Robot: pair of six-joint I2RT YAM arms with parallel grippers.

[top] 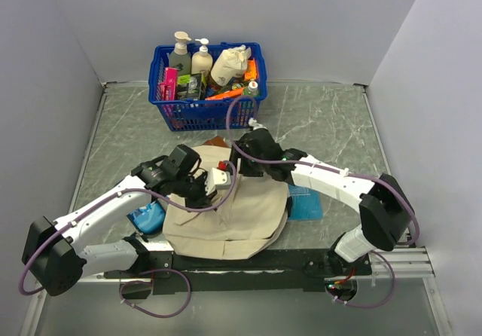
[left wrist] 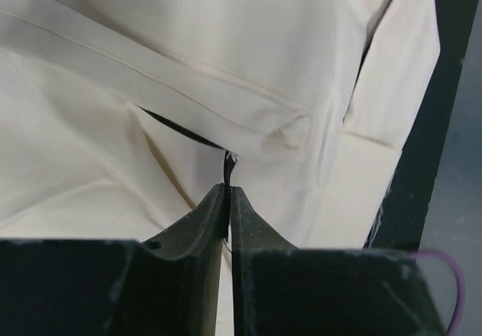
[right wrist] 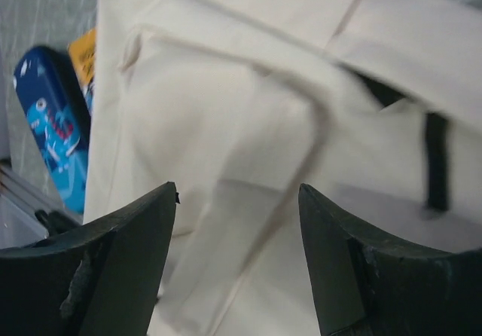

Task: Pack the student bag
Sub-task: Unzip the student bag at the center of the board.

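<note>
Laden basket beyond student bag

Matt cream cloth student bag, blue plastic basket, marbled tabletop.

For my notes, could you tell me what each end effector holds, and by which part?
The left end effector pinches the zipper pull of the bag; the right end effector, open, holds nothing.
</note>
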